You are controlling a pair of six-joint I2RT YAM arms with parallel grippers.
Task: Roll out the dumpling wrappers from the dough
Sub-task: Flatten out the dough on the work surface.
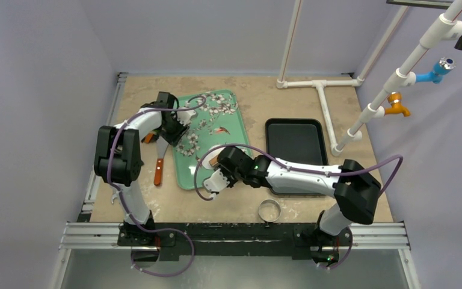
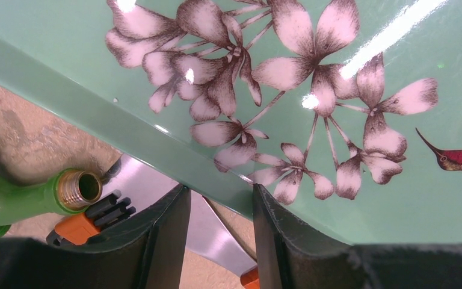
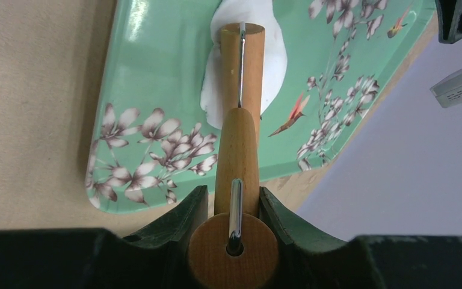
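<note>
Tan tabletop carries, largest first, one green floral tray left of centre and one black tray toward the right edge. We record one wooden rolling pin, clamped by its handle in the right gripper. Its long axis runs straight out from the jaws, with the far end resting over the dough.

That dough, one flattened white piece, lies on the green tray toward its near edge, directly ahead of the right gripper. We judge the next stroke needs no reach, only pressure and travel across the dough.

The left gripper stands part open over the tray's left rim, which is clamped between its fingers, well apart from the dough. One knife lies beside that rim, and one ring cutter sits near the table's near edge. We see no separate wrappers.
</note>
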